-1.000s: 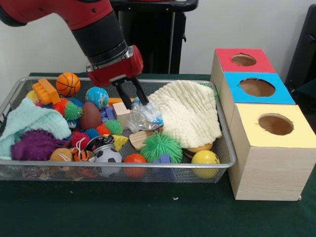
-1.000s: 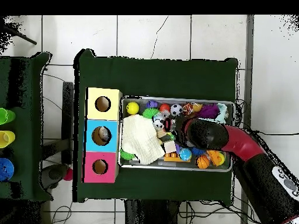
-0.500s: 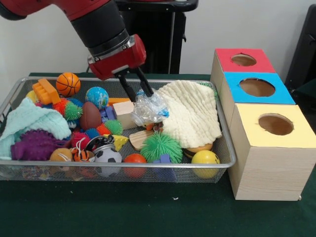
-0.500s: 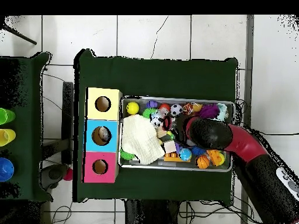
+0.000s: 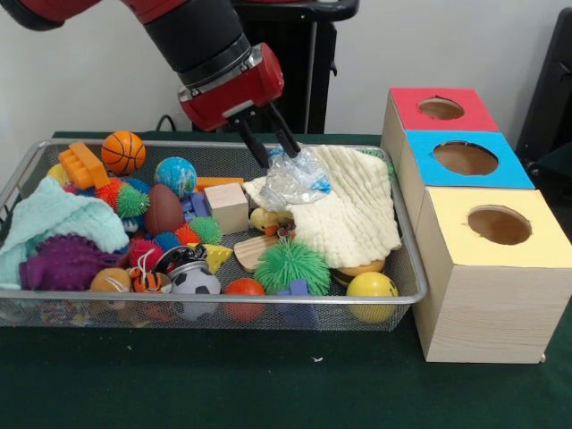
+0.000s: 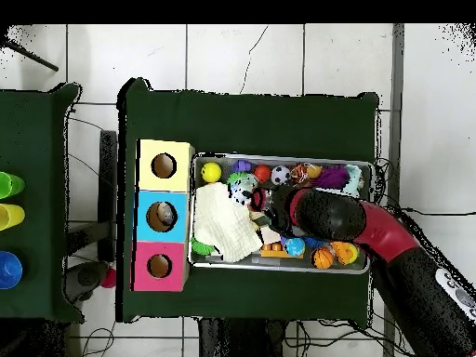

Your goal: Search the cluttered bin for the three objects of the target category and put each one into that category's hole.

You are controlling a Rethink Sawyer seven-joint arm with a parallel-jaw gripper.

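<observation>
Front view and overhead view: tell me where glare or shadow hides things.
Front view: the clear plastic bag in the gripper glints, contents unreadable; soft, even light elsewhere. Overhead view: the arm hides the bin's middle; no strong shadows.

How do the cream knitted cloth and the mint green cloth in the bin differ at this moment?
The cream cloth lies spread at the bin's end nearest the boxes; the mint cloth is bunched at the opposite end. The gripper, holding a clear plastic bag, hangs over the cream cloth; nothing hangs over the mint cloth. Both rest on toys.
</observation>
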